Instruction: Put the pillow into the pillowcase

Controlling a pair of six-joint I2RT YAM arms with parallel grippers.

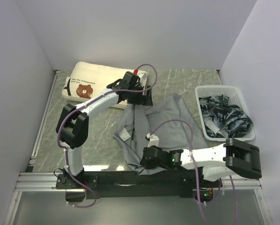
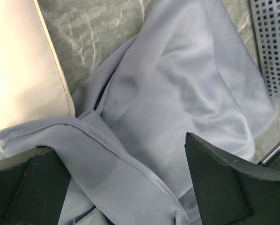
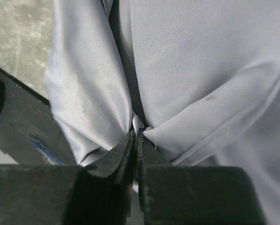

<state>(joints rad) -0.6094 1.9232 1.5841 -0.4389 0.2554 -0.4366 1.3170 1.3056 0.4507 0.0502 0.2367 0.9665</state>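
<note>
– Where's the pillow (image 1: 91, 86)?
– Flat at the bench's (image 1: 98, 129) far left corner, outside the pillowcase (image 1: 165, 122), which lies crumpled mid-bench, its far edge beside the pillow.
– And the arms?
– One reaches far forward, elbow bent; the left tool (image 2: 116, 154) hangs spread wide over the fabric's far edge. The other folds low across the front, the right tool (image 3: 136, 136) pinched tight on the near hem

Open tabletop (image 1: 100, 136) lay left of the pillowcase (image 1: 170, 124). The pillow (image 1: 91, 84) blocked the far-left approach, a filled white basket (image 1: 217, 87) stood just right, and 2 arms hung over it: the left arm (image 1: 97, 103) at its far edge, the right arm (image 1: 210, 157) at its near edge.
</note>
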